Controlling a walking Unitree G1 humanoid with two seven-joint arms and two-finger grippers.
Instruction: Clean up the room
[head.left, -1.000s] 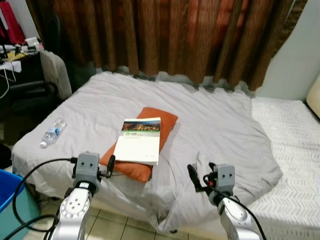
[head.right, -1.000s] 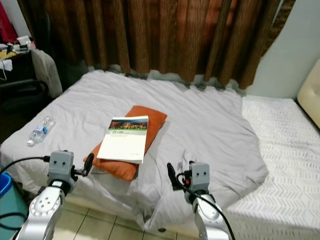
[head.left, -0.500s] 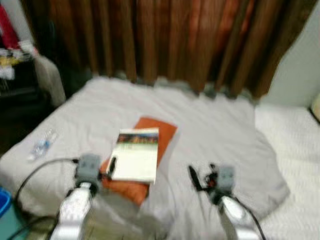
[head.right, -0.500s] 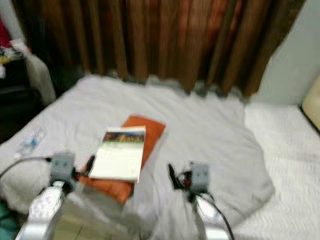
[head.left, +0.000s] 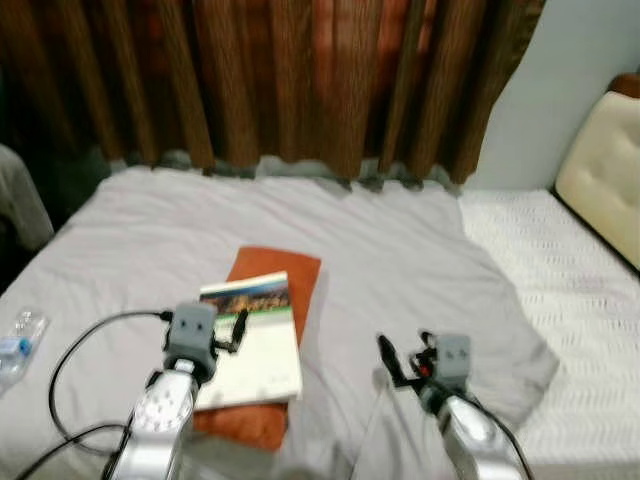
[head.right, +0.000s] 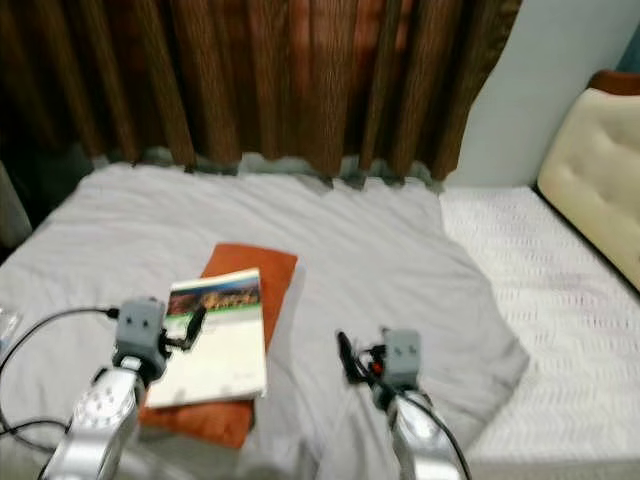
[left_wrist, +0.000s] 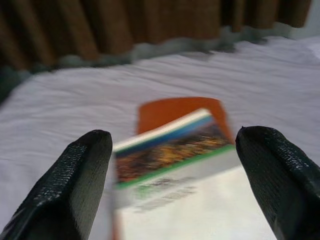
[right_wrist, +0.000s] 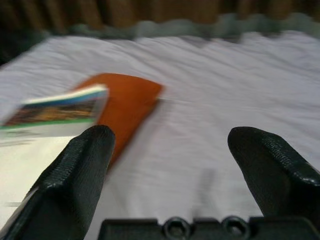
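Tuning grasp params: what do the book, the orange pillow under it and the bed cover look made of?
Book: paper with a smooth printed cover, looks slightly glossy; blur leaves that open. Orange pillow: matte woven fabric, soft rounded edges. Bed cover: thin pale grey cloth, wrinkled and folded at its edge.

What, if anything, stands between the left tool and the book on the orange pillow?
Nothing visible does. The left tool is open, its fingers either side of the book, which lies on the orange pillow directly ahead.

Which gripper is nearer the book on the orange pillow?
Left. The left gripper, fingers open, hovers over the book; the right gripper, also open, is off to its right above the grey sheet.
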